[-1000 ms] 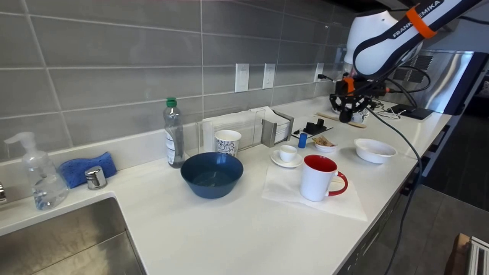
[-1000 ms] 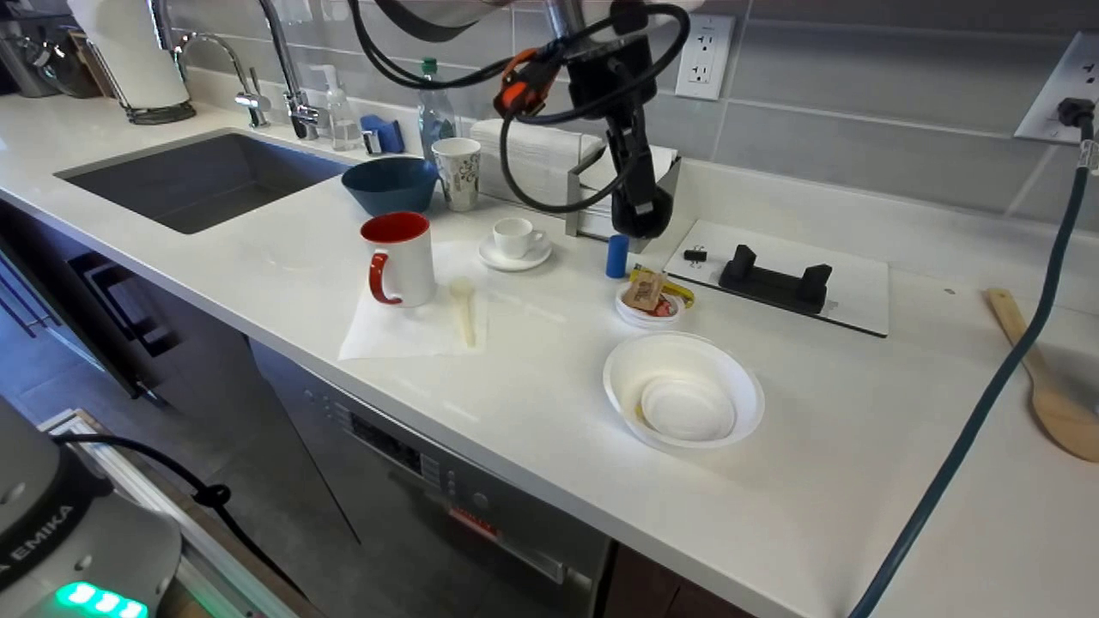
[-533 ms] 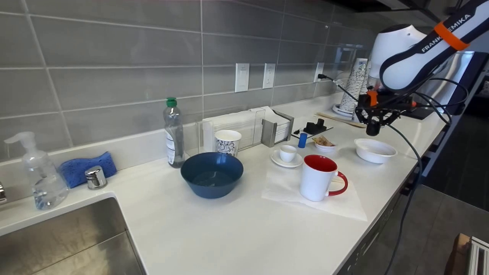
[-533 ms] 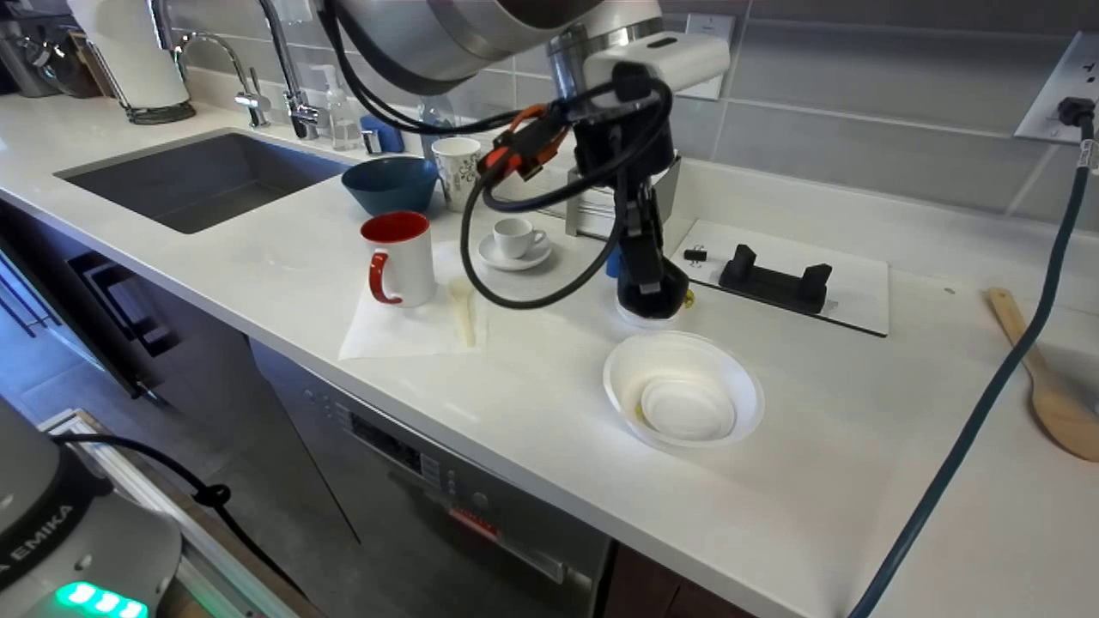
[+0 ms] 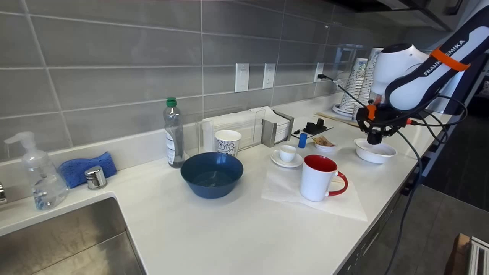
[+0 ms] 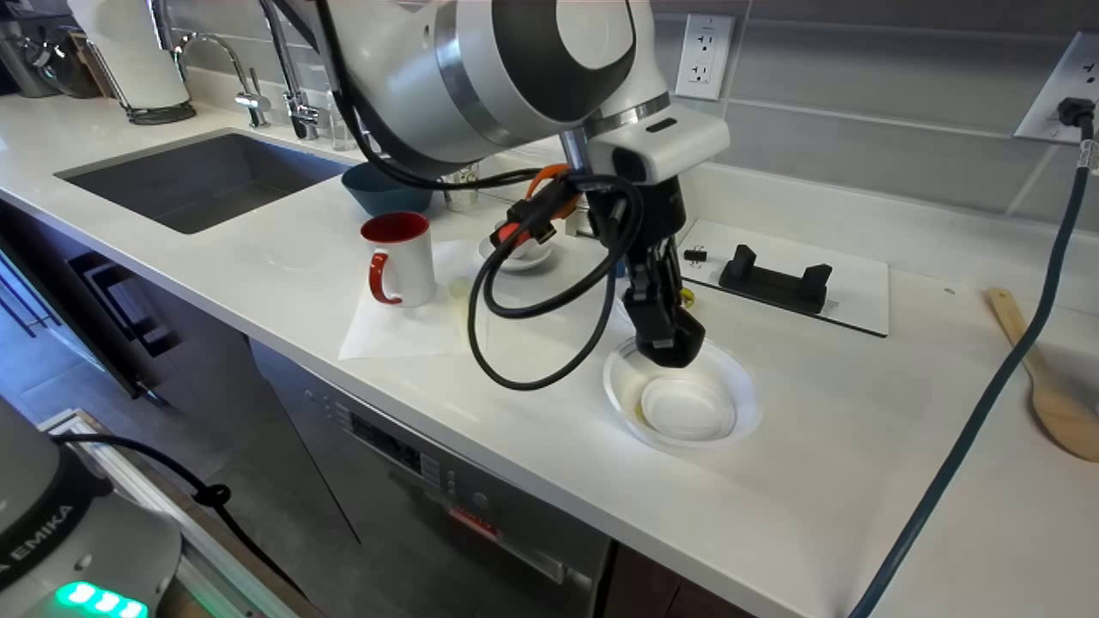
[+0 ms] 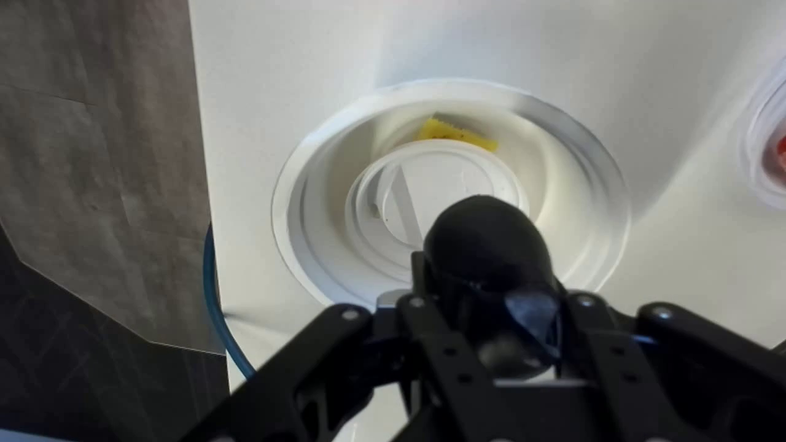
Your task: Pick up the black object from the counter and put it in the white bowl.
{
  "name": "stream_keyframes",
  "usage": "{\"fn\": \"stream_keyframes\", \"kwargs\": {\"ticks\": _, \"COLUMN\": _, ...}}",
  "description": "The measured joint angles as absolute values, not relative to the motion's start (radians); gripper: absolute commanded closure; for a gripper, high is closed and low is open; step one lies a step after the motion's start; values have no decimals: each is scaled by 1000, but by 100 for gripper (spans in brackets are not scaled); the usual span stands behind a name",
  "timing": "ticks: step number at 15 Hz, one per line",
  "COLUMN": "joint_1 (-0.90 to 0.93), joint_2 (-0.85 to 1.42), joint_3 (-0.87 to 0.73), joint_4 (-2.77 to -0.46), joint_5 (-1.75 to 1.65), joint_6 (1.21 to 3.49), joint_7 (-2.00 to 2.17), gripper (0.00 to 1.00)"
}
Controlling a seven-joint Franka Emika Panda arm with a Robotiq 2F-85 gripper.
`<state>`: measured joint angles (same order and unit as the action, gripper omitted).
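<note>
Lump [image 7: 488, 239] pinched in the gripper [image 7: 491, 285], above the bowl [image 7: 287, 202].
Wrist view: tub [image 7: 466, 184] and yellow scrap [image 7: 454, 134] take up part of the bowl; a dish [image 7: 754, 166] cuts the right edge, a cable [image 7: 210, 279] the lower left. Both exterior views show the gripper lower than a second ago. The counter [image 7: 264, 67] has its edge down the left and spreads across the top of the frame.

Pincer [image 6: 670, 336] above white bowl [image 6: 746, 396], red-handled mug [image 6: 412, 266]
</note>
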<state>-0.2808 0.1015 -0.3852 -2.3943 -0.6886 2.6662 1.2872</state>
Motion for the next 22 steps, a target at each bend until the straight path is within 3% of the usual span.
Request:
{"fn": "stream_keyframes", "kwargs": {"ticks": 4, "joint_1": -267, "joint_2": 113, "joint_3": -384, "joint_4": -2376, "joint_5": -713, "joint_6": 2666, "joint_7": 1315, "gripper": 2}}
{"fn": "stream_keyframes", "kwargs": {"ticks": 5, "joint_1": -263, "joint_2": 105, "joint_3": -383, "joint_4": -2370, "joint_5": -718, "joint_6": 2664, "joint_7": 1315, "gripper": 0}}
{"fn": "stream_keyframes", "kwargs": {"ticks": 13, "joint_1": -202, "joint_2": -79, "joint_3": -246, "joint_4": -2402, "joint_5": -618, "joint_6": 2671, "joint_7": 1112, "gripper": 0}}
{"fn": "stream_keyframes", "kwargs": {"ticks": 19, "joint_1": -86, "joint_2": -197, "joint_3": -128, "joint_4": -2478, "joint_5": -229, "joint_6": 2668, "joint_7": 756, "gripper": 0}}
{"fn": "stream_keyframes", "kwargs": {"ticks": 22, "joint_1": 31, "joint_2": -229, "joint_3": -163, "joint_4": -2481, "joint_5": -8, "joint_6": 2631, "joint_7": 535, "gripper": 0}}
